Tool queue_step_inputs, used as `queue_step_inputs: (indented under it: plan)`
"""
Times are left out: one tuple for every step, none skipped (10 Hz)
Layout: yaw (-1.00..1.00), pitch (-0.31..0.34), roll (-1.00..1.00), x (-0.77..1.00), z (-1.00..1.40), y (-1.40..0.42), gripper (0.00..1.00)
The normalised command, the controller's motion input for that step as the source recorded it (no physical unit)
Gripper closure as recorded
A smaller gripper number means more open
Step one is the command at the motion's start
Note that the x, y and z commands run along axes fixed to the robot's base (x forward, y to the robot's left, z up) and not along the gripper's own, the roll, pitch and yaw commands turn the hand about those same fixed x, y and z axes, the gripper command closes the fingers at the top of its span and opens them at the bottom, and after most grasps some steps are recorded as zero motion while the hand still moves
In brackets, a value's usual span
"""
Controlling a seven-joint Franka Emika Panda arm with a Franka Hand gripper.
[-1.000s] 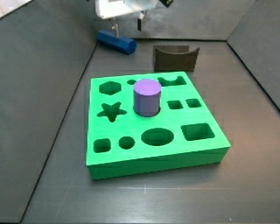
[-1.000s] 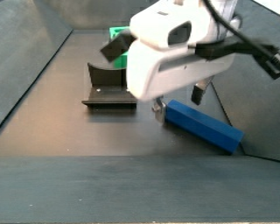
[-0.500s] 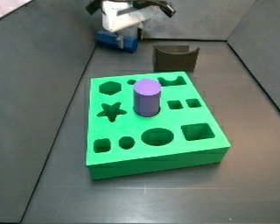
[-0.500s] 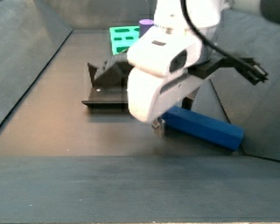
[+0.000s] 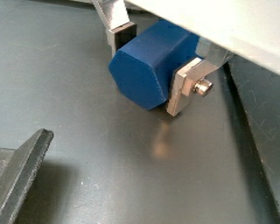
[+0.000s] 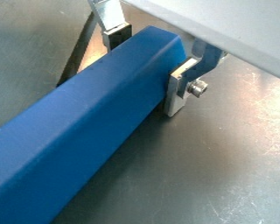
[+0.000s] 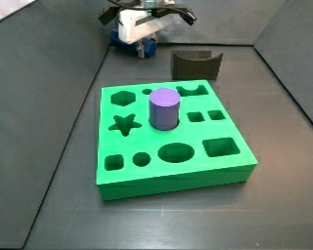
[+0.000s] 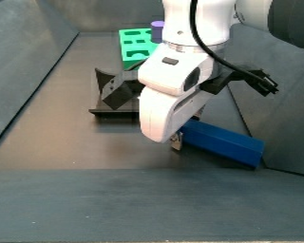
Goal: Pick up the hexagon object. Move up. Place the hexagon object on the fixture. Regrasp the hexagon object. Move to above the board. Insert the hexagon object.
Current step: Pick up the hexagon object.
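The hexagon object, a long blue bar (image 8: 226,140), lies flat on the dark floor and also shows in a wrist view (image 6: 78,131). My gripper (image 8: 178,139) stands low over one end of it. In both wrist views the silver fingers (image 5: 187,84) press the bar's two sides, so the gripper (image 5: 150,59) is shut on it. In a side view the gripper (image 7: 137,46) hides part of the bar (image 7: 122,42). The dark fixture (image 7: 196,64) stands beside it, also in a side view (image 8: 117,96). The green board (image 7: 172,186) lies apart from them.
A purple peg (image 7: 163,108) stands upright in a hole of the board. The board (image 8: 136,40) shows behind the arm in a side view. Dark sloping walls enclose the floor. An edge of the fixture's base plate (image 5: 17,179) lies near the bar's end.
The gripper has come down over the end of the blue bar, and its fingers now sit against the bar's sides. The bar has moved a little.
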Motion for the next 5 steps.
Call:
queue_step_inputs:
  plan:
    - [0.0,0.0,0.0,0.0,0.0,0.0,1.0]
    - [0.0,0.0,0.0,0.0,0.0,0.0,1.0]
    - [0.0,0.0,0.0,0.0,0.0,0.0,1.0]
    - [0.0,0.0,0.0,0.0,0.0,0.0,1.0]
    - [0.0,0.0,0.0,0.0,0.0,0.0,1.0]
